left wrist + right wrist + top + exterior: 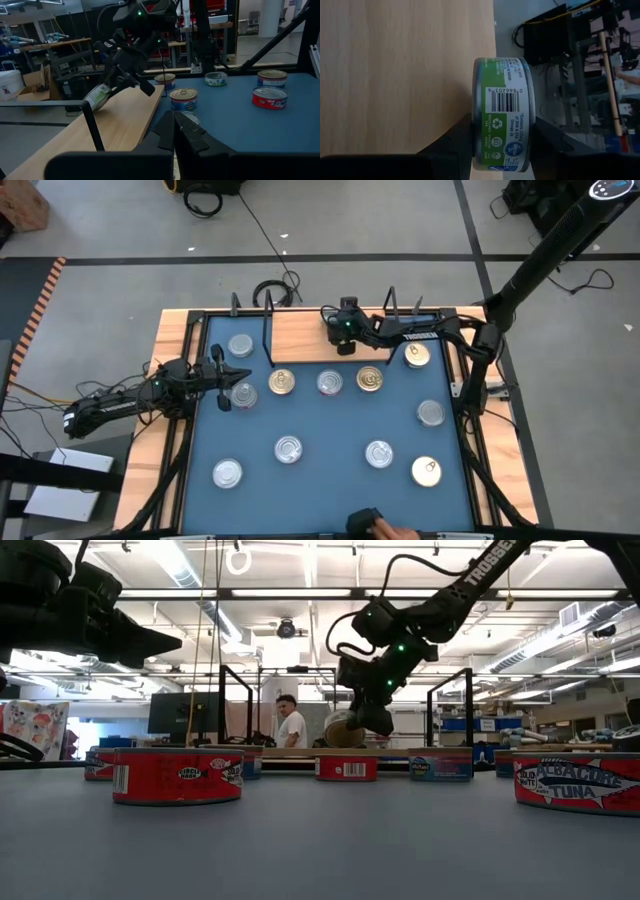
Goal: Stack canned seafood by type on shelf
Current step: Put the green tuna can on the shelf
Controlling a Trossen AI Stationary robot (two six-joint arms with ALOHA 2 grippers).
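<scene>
My right gripper (345,332) hangs over the light wooden shelf (300,335) and is shut on a green-labelled tin (504,100), held on edge by its flat faces. The left wrist view shows this tin (97,96) tilted just above the board (125,125). In the low view the right gripper (362,712) holds it above the shelf. My left gripper (222,378) is shut and empty at the mat's left side, next to a silver tin (243,393). Several more tins lie on the blue mat, among them a gold one (282,382) and a silver one (330,383).
Black wire uprights (269,330) stand at the shelf's ends. Red-sided tins (177,776) sit near the low camera. A person (292,726) stands in the room behind. A hand with a dark object (372,525) shows at the table's front edge.
</scene>
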